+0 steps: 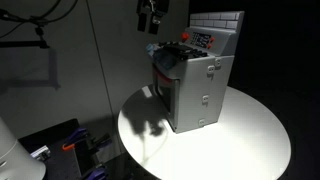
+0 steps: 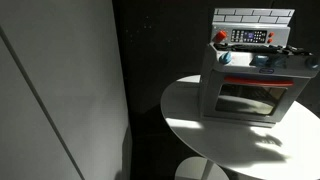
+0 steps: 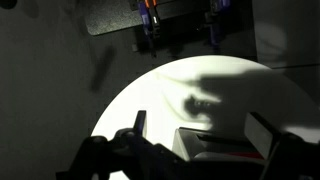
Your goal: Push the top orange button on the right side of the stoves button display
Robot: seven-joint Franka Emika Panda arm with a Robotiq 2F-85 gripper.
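Note:
The grey toy stove (image 1: 195, 90) stands on a round white table (image 1: 250, 130), and it shows in both exterior views (image 2: 245, 85). Its white tiled back (image 1: 216, 22) rises behind the small dark button display (image 1: 203, 38), which has tiny red-orange and white buttons (image 2: 250, 37). My gripper (image 1: 150, 15) hangs high above the stove's front corner, apart from it and well off the display. In the wrist view the gripper (image 3: 200, 122) is open and empty, with an edge of the stove (image 3: 215, 148) between its fingers and the table (image 3: 150, 100) beyond.
A red knob (image 2: 220, 37) sits on the raised panel beside the display. A pale wall panel (image 2: 60, 90) fills one side. Dark clutter with blue and orange parts (image 1: 75, 145) is on the robot's dark stand beyond the table. The table's pedestal base (image 2: 200, 170) stands below.

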